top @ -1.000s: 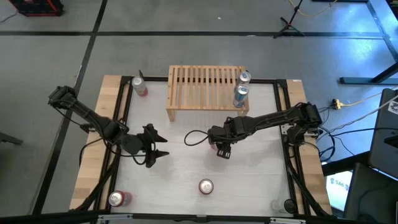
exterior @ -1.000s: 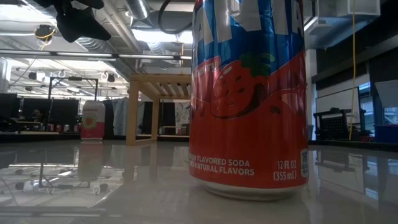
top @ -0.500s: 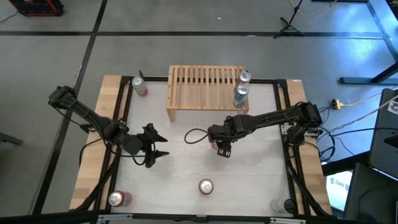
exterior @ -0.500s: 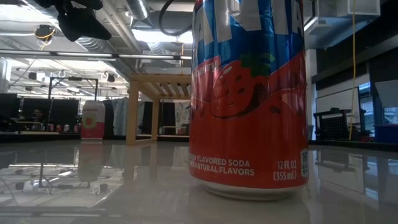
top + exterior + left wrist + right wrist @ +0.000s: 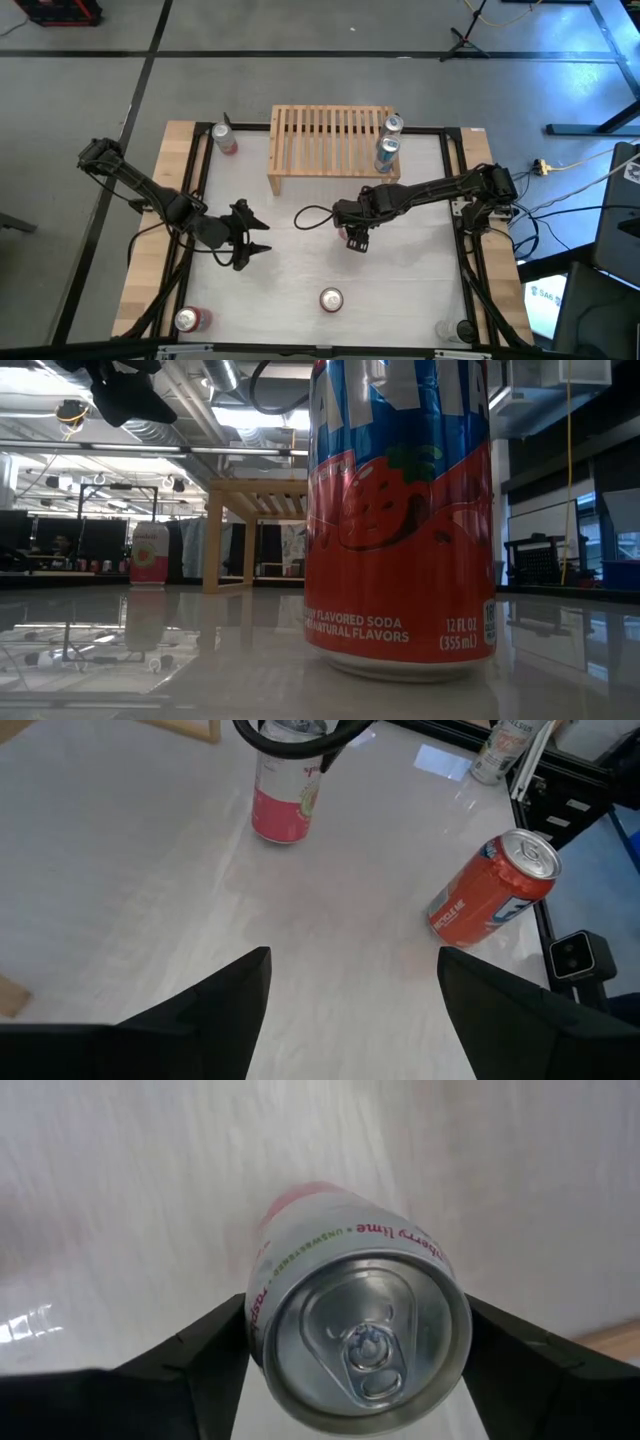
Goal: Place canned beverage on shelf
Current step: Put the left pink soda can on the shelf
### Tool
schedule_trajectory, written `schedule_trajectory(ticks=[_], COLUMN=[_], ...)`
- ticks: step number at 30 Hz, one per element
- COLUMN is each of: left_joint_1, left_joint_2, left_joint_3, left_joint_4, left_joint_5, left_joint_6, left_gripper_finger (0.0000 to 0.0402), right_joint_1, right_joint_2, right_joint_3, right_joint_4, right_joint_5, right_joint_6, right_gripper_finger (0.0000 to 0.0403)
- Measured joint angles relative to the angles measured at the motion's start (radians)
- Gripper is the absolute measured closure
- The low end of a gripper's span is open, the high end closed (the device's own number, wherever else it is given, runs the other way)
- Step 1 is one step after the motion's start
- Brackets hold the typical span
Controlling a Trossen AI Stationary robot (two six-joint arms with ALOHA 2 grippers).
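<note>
1. The left gripper [image 5: 252, 232] waits with fingers spread wide and empty over the table's left middle, clear of the working arm.
2. The shelf [image 5: 330, 145] stands at the far edge, its left slats free for another can; two cans [image 5: 388, 143] fill its right end.
3. The right gripper [image 5: 352, 236] straddles a pink can [image 5: 350, 1330] mid-table, near the shelf's front; whether the fingers grip it cannot be told.
</note>
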Motion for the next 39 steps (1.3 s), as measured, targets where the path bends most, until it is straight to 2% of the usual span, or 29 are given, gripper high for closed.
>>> schedule_trajectory(ticks=[5,14,22,26,31,35,39], left_joint_1=[0.0,0.0,0.014,0.024,0.055,0.103,0.161], left_joint_2=[0.0,0.0,0.0,0.0,0.026,0.107,0.227], left_joint_3=[0.0,0.0,0.01,0.035,0.053,0.089,0.179], left_joint_4=[0.007,0.054,0.113,0.121,0.163,0.215,0.217], left_joint_5=[0.0,-0.013,0.0,0.003,0.002,0.041,0.11], left_joint_6=[-0.001,-0.001,0.03,0.026,0.026,0.026,0.026], left_gripper_finger=[0.0122,0.0122,0.0122,0.0122,0.0122,0.0122,0.0122], right_joint_1=[0.0,0.001,0.002,0.029,0.102,0.153,0.215], right_joint_2=[0.001,0.005,-0.024,-0.114,-0.278,-0.409,-0.54], right_joint_3=[0.0,0.0,0.134,0.17,0.128,0.048,-0.06], right_joint_4=[0.046,0.067,-0.054,-0.075,-0.072,-0.07,-0.063], right_joint_5=[-0.043,-0.039,-0.027,-0.009,0.08,0.116,0.157], right_joint_6=[0.004,0.003,-0.052,-0.077,-0.079,-0.029,0.05], right_gripper_finger=[0.0097,0.0038,0.0031,0.0033,0.0033,0.0034,0.0034])
